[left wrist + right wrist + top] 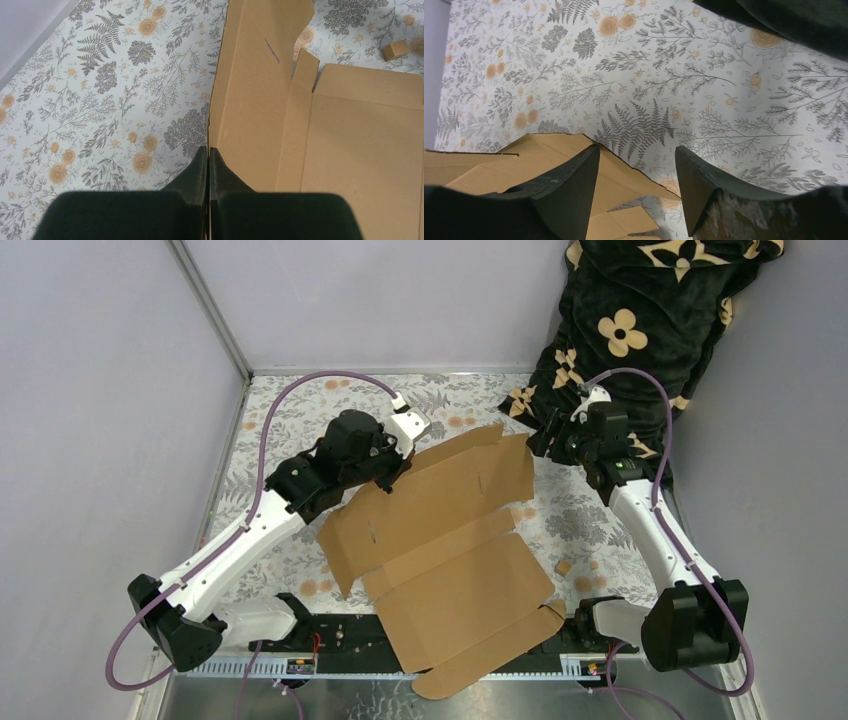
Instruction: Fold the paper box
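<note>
- Table (290, 410): covered by a pale cloth printed with grey ferns and orange flowers. It is enclosed by plain grey walls (100, 390) on the left and at the back.
- Box (450, 540): an unfolded sheet of plain brown cardboard. It lies diagonally across the middle of the table, from the far centre down to the near edge. Its rounded near flap overhangs the black base rail (340, 635) between the arms. Creases, side tabs and two short slits are visible. The far panel is raised off the table.
- Blanket (640, 320): black with tan flower motifs, heaped in the far right corner behind the right arm.
- Left arm (250, 530): white and black, reaching from the near left corner to the box's far left edge. A purple cable loops over it.
- Right arm (650, 530): reaching from the near right corner to the box's far right corner.
- Left gripper (208, 150): jaws pressed together, with the left edge of the box running into the seam between them. The edge is pinched.
- Right gripper (636, 150): jaws apart with a clear gap. The far corner of the box lies just beneath, one finger overlapping it. Contact cannot be told.
- Block (396, 50): a small tan piece on the cloth, near the box's right side and apart from it.
</note>
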`<state>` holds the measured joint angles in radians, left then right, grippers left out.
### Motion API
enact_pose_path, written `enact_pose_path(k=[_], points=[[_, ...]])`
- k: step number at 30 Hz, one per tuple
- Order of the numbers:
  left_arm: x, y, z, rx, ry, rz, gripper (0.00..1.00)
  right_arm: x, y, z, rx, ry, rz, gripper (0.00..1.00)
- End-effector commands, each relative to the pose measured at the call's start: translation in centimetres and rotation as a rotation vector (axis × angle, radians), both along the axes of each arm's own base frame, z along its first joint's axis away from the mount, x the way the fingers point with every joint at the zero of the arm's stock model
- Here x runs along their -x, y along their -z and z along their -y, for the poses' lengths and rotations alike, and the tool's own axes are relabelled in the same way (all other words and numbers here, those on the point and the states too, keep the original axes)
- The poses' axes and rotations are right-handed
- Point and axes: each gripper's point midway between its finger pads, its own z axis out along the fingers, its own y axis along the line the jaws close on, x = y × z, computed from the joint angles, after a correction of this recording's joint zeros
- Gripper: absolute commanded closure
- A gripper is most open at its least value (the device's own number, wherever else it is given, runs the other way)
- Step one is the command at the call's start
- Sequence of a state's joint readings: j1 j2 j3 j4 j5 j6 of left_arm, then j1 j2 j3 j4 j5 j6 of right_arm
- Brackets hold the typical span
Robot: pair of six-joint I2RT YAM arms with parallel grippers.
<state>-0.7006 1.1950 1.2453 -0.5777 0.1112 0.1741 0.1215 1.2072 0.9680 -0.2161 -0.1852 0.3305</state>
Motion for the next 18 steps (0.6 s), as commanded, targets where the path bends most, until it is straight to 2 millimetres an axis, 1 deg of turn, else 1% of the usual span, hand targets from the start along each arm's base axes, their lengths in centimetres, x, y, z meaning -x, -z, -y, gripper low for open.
enact_pose_path(k=[1, 3, 9, 10, 14, 17, 18], points=[[0.0, -1.5, 0.6, 0.017, 0.028, 0.030, 0.98, -0.2, -1.8, -1.6, -0.068, -0.078, 0.094, 0.35], [-0.1, -1.3, 0.6, 0.012, 0.030, 0.026, 0.98, 0.0, -1.9, -2.2, -0.094, -0.110, 0.112, 0.35], [0.1, -1.4, 0.8, 0.019, 0.041, 0.022, 0.98, 0.0, -1.1, -3.7, -0.129, -0.196, 0.107, 0.34], [0.1, -1.4, 0.8, 0.018, 0.043, 0.024, 0.98, -0.3, -1.4, -4.0, -0.141, -0.211, 0.132, 0.33], [0.1, -1.4, 0.8, 0.015, 0.045, 0.027, 0.98, -0.3, -0.7, -4.8, -0.167, -0.260, 0.126, 0.34], [0.0, -1.3, 0.8, 0.012, 0.045, 0.026, 0.98, -0.3, 0.0, -4.9, -0.165, -0.269, 0.113, 0.36], [0.0, -1.2, 0.8, 0.011, 0.046, 0.026, 0.97, -0.2, 0.1, -5.0, -0.166, -0.273, 0.109, 0.39]])
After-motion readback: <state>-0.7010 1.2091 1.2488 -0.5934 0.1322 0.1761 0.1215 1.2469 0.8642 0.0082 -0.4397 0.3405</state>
